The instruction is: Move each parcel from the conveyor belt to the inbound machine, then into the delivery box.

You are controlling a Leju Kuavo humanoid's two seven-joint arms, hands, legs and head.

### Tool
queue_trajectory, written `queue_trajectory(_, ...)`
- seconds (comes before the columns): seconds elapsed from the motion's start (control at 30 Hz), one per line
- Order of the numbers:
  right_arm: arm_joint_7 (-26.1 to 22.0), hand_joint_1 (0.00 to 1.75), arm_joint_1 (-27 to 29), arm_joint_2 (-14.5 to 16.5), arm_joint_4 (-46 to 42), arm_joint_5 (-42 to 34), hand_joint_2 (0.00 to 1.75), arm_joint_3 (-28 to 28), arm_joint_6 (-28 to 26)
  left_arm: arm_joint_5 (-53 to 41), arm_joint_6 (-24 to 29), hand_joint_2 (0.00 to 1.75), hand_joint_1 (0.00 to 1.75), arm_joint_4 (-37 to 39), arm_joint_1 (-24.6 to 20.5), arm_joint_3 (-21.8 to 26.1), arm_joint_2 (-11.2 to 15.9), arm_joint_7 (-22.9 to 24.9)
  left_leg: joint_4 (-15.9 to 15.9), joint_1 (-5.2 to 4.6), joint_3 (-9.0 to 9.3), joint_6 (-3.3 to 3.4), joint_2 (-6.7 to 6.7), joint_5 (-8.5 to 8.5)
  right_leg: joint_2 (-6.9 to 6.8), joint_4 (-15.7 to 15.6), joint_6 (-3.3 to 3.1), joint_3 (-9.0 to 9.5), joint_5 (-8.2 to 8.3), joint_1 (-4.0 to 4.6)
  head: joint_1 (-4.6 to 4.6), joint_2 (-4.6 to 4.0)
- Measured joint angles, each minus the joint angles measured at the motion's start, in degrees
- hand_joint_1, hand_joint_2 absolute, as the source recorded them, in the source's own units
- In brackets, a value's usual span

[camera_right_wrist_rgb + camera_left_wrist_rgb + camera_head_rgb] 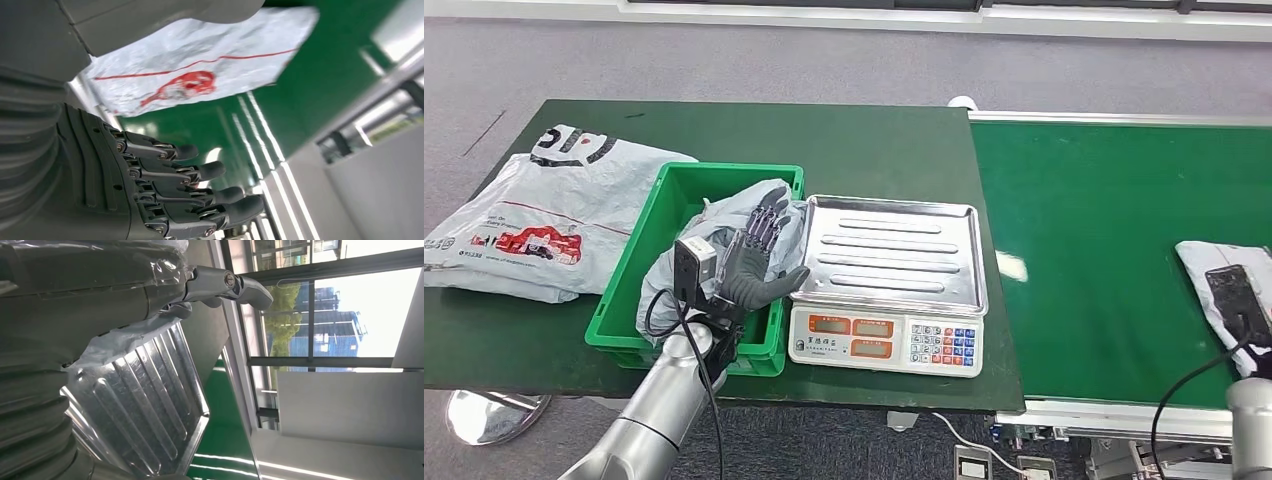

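parcel (pixel 686 262) sags over the green delivery box (pixel 639 255) rim beside the scale (pixel 889 268), left hand (pixel 759 255) open over it; right hand (pixel 165 192), fingers apart and empty, nears the next bag (pixel 1224 290).

this looks like a parcel-sorting station set up in an industrial or test hall. a green conveyor belt (pixel 1114 250) with a metal edge rail runs beside a dark green worktop (pixel 864 140). on the worktop stand an electronic weighing scale (pixel 889 285) with a steel pan and a green plastic crate (pixel 686 275), with grey courier bags (pixel 544 215) beside them. grey carpet floor (pixel 824 60) lies around, and the left wrist view shows large windows (pixel 340 315) facing buildings outside.
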Motion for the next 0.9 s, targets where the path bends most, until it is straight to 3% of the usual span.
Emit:
queue_trajectory(0.17, 2.72, 0.0, -1.07, -2.46, 9.0, 2.85, 1.75, -0.77, 2.72, 0.12, -0.01, 1.75, 0.0, 0.51, -0.09, 0.0, -0.98, 0.0, -0.01, 0.01, -0.02, 0.02, -0.04, -0.02, -0.05, 0.01, 0.01, 0.01, -0.01, 0.01, 0.01, 0.0)
queue_trajectory(0.37, 15.51, 0.0, -2.24, -3.7, 15.71, 11.0, 1.75, 0.78, 16.18, 0.67, -0.06, 1.75, 0.0, 1.76, -1.58, 0.0, -1.47, 0.0, -0.01, 0.0, -0.02, 0.03, 0.01, -0.03, -0.02, 0.01, 0.01, 0.0, -0.02, 0.01, 0.01, 0.0)
queue_trajectory(0.5, 21.02, 0.0, -1.83, -3.91, 17.17, 14.22, 1.75, 2.21, 22.02, 0.3, 0.02, 1.75, 0.0, 1.86, -1.7, -0.01, -1.42, 0.0, -0.01, 0.0, -0.02, 0.03, 0.0, -0.02, -0.02, 0.01, 0.02, 0.01, -0.02, 0.0, 0.01, 0.0)
queue_trajectory(0.9, 23.32, 0.0, -2.75, -3.97, 19.29, 17.02, 1.75, 4.91, 28.7, 0.17, -0.31, 1.75, 0.0, 3.14, -2.35, 0.0, -1.11, 0.0, -0.01, 0.0, -0.03, 0.05, -0.01, -0.03, -0.04, 0.02, 0.03, 0.04, -0.03, 0.0, 0.01, 0.0)
